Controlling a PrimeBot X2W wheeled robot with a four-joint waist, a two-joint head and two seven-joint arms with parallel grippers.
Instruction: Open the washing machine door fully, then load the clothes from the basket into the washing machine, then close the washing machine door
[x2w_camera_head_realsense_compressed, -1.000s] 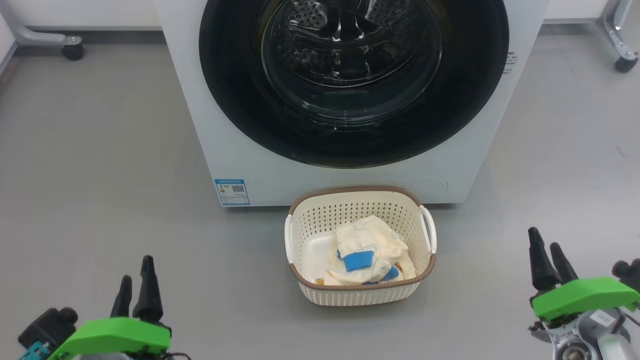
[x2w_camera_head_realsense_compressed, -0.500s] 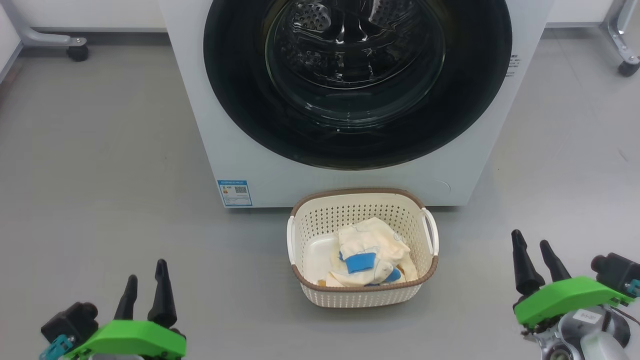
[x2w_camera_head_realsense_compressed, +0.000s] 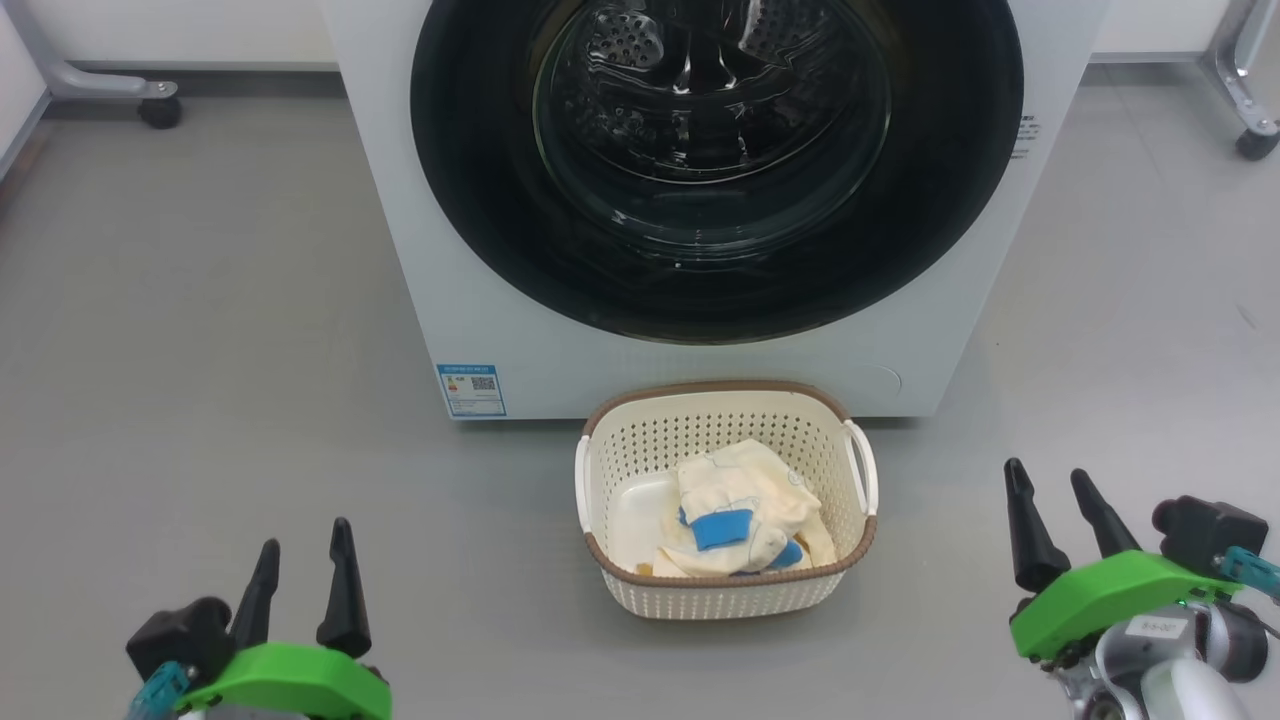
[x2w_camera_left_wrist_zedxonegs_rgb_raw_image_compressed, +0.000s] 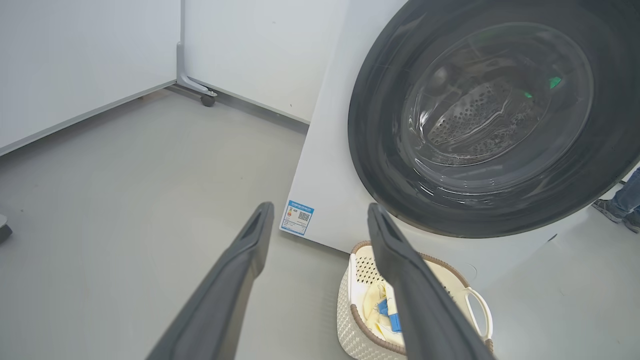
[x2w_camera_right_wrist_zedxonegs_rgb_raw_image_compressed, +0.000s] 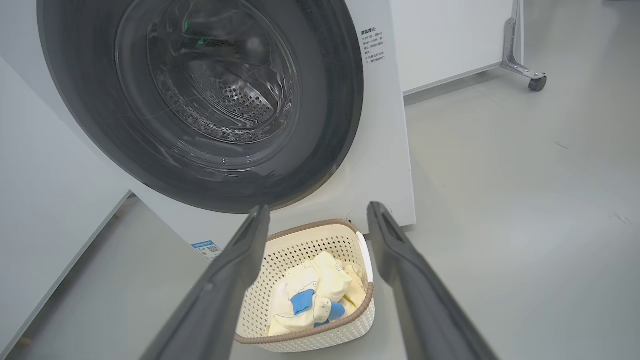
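Observation:
The white washing machine (x2w_camera_head_realsense_compressed: 480, 300) stands ahead with its round black-rimmed door (x2w_camera_head_realsense_compressed: 716, 160) flat against the front, the steel drum showing through the glass. On the floor just before it sits the cream basket (x2w_camera_head_realsense_compressed: 725, 590), holding pale yellow clothes (x2w_camera_head_realsense_compressed: 745, 505) with blue cuffs. My left gripper (x2w_camera_head_realsense_compressed: 305, 535) hovers open at the lower left, well left of the basket. At the lower right my right gripper (x2w_camera_head_realsense_compressed: 1048, 478) is open too, apart from the basket's right handle. The left wrist view has the door (x2w_camera_left_wrist_zedxonegs_rgb_raw_image_compressed: 500, 120) and basket (x2w_camera_left_wrist_zedxonegs_rgb_raw_image_compressed: 350, 320); the right wrist view has the clothes (x2w_camera_right_wrist_zedxonegs_rgb_raw_image_compressed: 310, 295).
Grey floor spreads on both sides of the machine. Caster feet of metal frames stand at the far left (x2w_camera_head_realsense_compressed: 160, 110) and far right (x2w_camera_head_realsense_compressed: 1255, 143). White panels (x2w_camera_left_wrist_zedxonegs_rgb_raw_image_compressed: 75, 65) line the left side. A person's shoe (x2w_camera_left_wrist_zedxonegs_rgb_raw_image_compressed: 607, 210) shows beyond the machine.
The head view has shifted a little. My left gripper has moved rightward and lower in the picture, and my right gripper has moved leftward. Both stay open; the basket and door are unmoved.

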